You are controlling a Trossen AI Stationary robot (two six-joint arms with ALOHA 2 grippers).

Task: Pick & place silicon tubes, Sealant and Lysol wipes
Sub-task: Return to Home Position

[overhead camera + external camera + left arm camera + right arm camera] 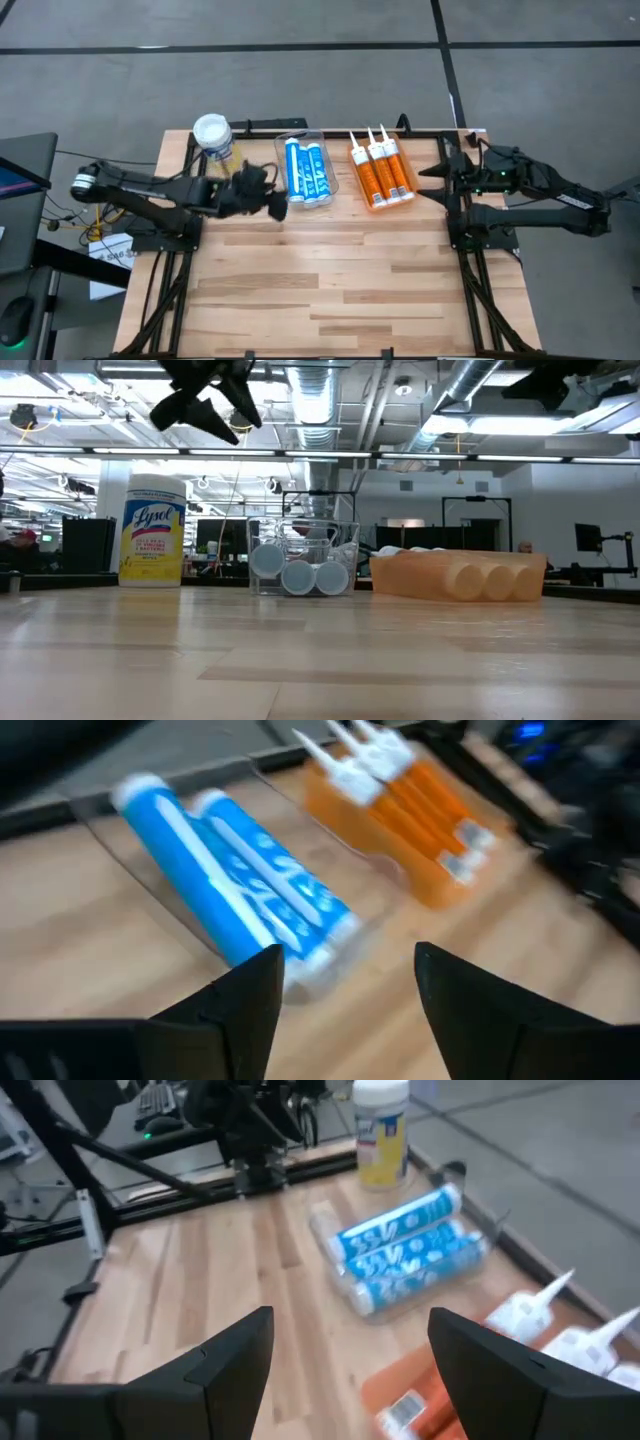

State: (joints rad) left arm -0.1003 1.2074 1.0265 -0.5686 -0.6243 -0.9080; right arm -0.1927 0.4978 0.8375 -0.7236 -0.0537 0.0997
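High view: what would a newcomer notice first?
Blue tubes lie in a clear bin at the far edge of the table, orange tubes just right of it. Lysol wipes stand at the far left corner. The left pincer hangs open, raised, left of the bin; the right pincer sits open at the right edge.

We see the Lysol wipes [212,133], a short canister with a white lid and yellow label, standing upright near the table's far left corner. To its right, three blue sealant tubes [307,171] lie packed lengthwise inside the clear bin [300,133]. Just beside that bin we find three orange silicone tubes [381,170] lying side by side, their white nozzles pointing at the far edge.
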